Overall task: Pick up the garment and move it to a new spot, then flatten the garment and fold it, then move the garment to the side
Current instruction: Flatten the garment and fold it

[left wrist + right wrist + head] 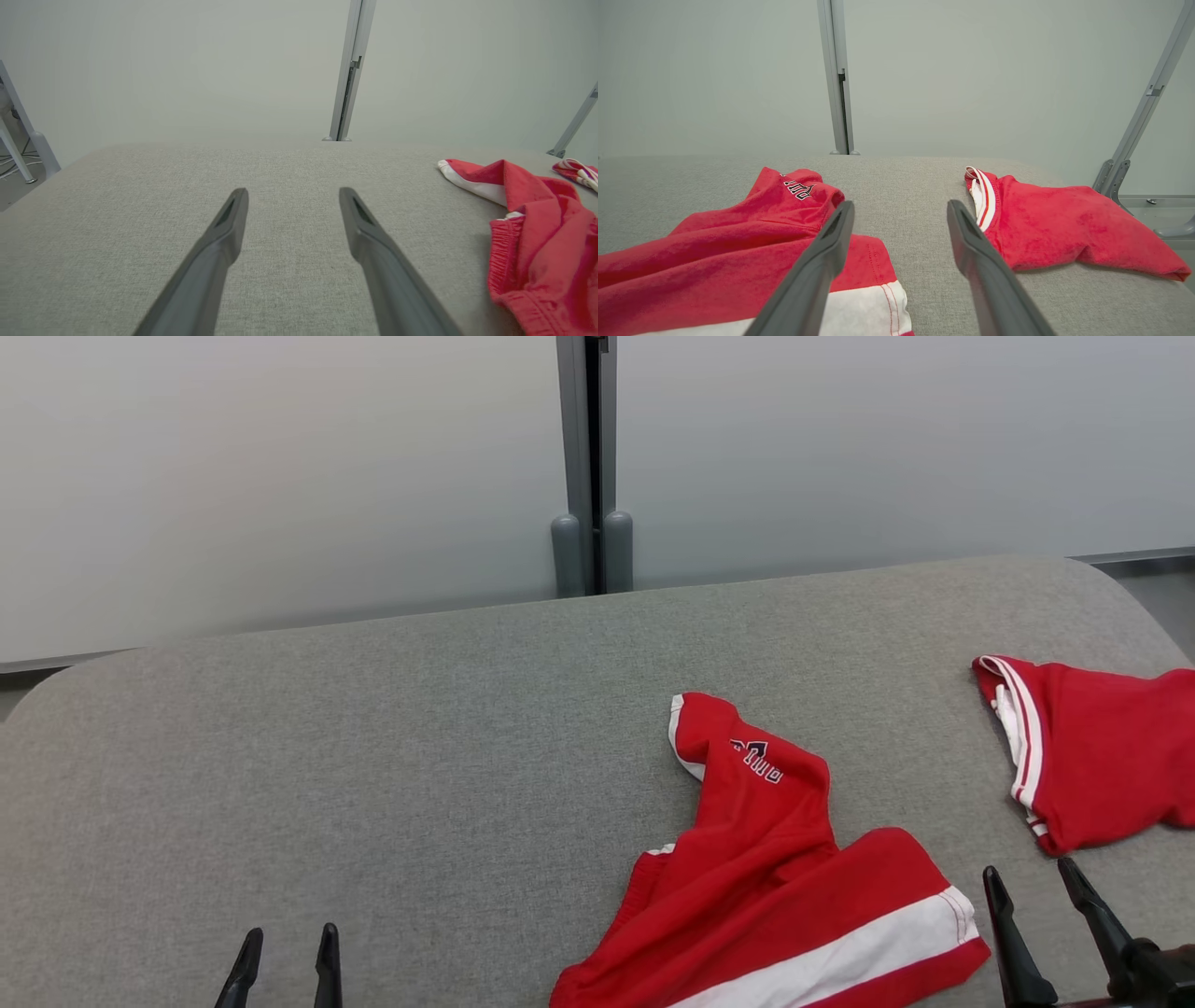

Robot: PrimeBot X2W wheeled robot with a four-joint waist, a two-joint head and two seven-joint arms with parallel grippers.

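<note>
near garment (pixel 775 887): cut by bottom edge | right garment (pixel 1102 756): cut by right edge | lettering (pixel 758 761): illegible

Red garment (pixel 775 868): crumpled, not flat, on grey table (pixel 373 756), right of middle, near front edge. Wide white band along front hem, white trim at far tip, small dark lettering on upper fold, gathered elastic edge at left. Second red garment (pixel 1102 756): bunched, red-white striped trim, at table's right edge, apart from first.

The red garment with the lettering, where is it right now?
In the head view, the red lettered garment lies crumpled right of centre on the grey table, left of the right gripper.
</note>
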